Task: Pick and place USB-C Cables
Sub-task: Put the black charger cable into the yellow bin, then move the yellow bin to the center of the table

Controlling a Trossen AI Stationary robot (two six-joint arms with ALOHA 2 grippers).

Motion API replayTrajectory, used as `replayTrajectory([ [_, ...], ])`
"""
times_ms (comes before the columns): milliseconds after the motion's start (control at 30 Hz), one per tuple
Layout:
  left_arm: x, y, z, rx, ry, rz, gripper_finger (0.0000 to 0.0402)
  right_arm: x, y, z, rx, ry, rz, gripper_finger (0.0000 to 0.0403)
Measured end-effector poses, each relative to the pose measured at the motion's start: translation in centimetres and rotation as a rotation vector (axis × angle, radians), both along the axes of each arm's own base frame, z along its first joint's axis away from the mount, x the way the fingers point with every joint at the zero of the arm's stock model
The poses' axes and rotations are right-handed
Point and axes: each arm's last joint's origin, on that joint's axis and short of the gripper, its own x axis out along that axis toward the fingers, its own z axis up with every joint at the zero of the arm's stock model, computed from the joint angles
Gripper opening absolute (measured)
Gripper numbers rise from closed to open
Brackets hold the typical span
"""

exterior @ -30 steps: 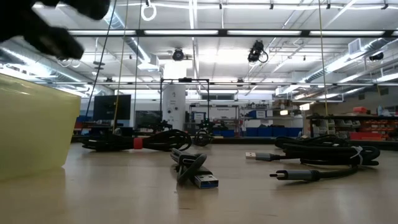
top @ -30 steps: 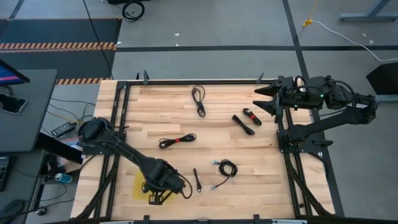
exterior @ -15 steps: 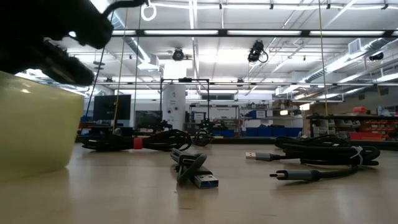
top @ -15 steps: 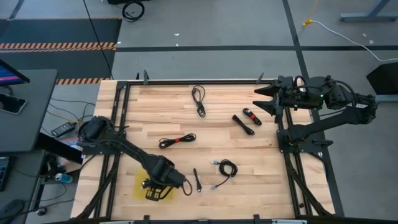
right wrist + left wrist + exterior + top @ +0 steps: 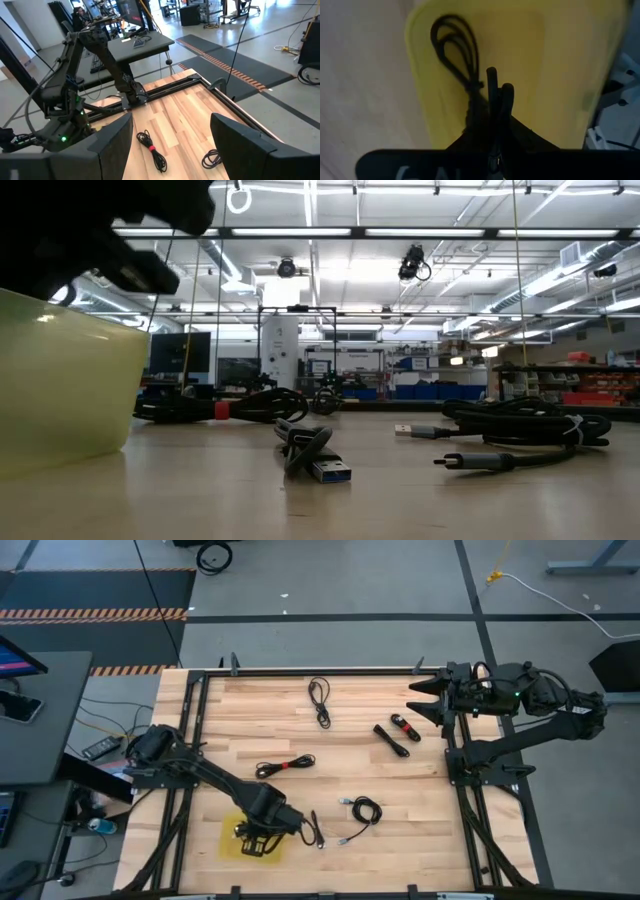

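Observation:
Several thin black USB-C cables lie flat on the wooden table: one near the far edge, one with a red tie in the middle, a pair toward the right, and two near the front. Another coiled cable hangs from my left gripper over a yellow bin. My left gripper is over that bin, its fingers shut on the coiled cable. My right gripper waits open at the table's far right. My left gripper reaches into the yellow bin from above with shut fingers holding the tied cable. The cable's tail runs up between the shut fingers.
Black frame rails run along the table's left and right sides. In the low view the bin wall fills the left, with cables on the table beside it. Bare wood lies between the cables.
My left gripper has moved a little toward the table's right and far side above the bin. In the low view the bin's wall edge has shifted rightward and looms larger, so the bin has slid along the table. The right arm has kept still.

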Motion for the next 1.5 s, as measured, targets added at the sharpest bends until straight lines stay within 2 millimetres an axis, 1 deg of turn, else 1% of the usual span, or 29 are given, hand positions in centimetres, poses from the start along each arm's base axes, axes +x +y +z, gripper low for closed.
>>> replayTrajectory([
  [100, 0.27, -0.06, 0.59, 0.019, -0.034, -0.026, 0.0025, 0.00, 0.00, 0.00, 0.000, 0.000, 0.000, 0.0271],
  [200, 0.43, 0.18, 0.65, 0.034, -0.048, -0.043, 0.0025, 0.00, 0.00, 0.00, -0.001, 0.000, 0.000, 0.0271],
  [367, 0.61, 0.55, 0.64, 0.039, -0.045, -0.015, 0.0027, 0.00, 0.00, 0.00, -0.001, 0.000, 0.000, 0.0271],
  [533, 0.68, 0.52, 0.64, 0.042, -0.054, -0.009, 0.0087, 0.00, 0.00, 0.00, -0.002, 0.000, 0.000, 0.0271],
  [633, 0.67, 0.51, 0.64, 0.044, -0.054, -0.009, 0.0098, 0.00, 0.00, 0.00, -0.002, 0.001, 0.000, 0.0271],
  [700, 0.68, 0.53, 0.64, 0.044, -0.055, -0.009, 0.0093, 0.00, 0.00, 0.00, -0.002, 0.001, 0.000, 0.0271],
  [800, 0.69, 0.52, 0.64, 0.043, -0.055, -0.009, 0.0073, 0.01, 0.00, 0.00, -0.003, 0.001, 0.000, 0.0271],
  [1000, 0.71, 0.58, 0.64, 0.058, -0.050, 0.041, 0.0009, 0.00, 0.00, 0.00, -0.003, 0.001, 0.000, 0.0271],
  [1100, 0.74, 0.66, 0.62, 0.087, -0.057, 0.070, 0.0008, 0.00, 0.00, -0.01, -0.003, 0.001, 0.000, 0.0271],
  [1333, 0.68, 0.76, 0.61, 0.110, -0.057, 0.077, 0.0006, 0.00, 0.00, -0.07, -0.003, 0.008, 0.000, 0.0271],
  [1500, 0.48, 0.71, 0.88, 0.111, -0.044, 0.136, 0.0005, -0.05, 0.00, -0.25, 0.001, 0.026, -0.001, 0.0271],
])
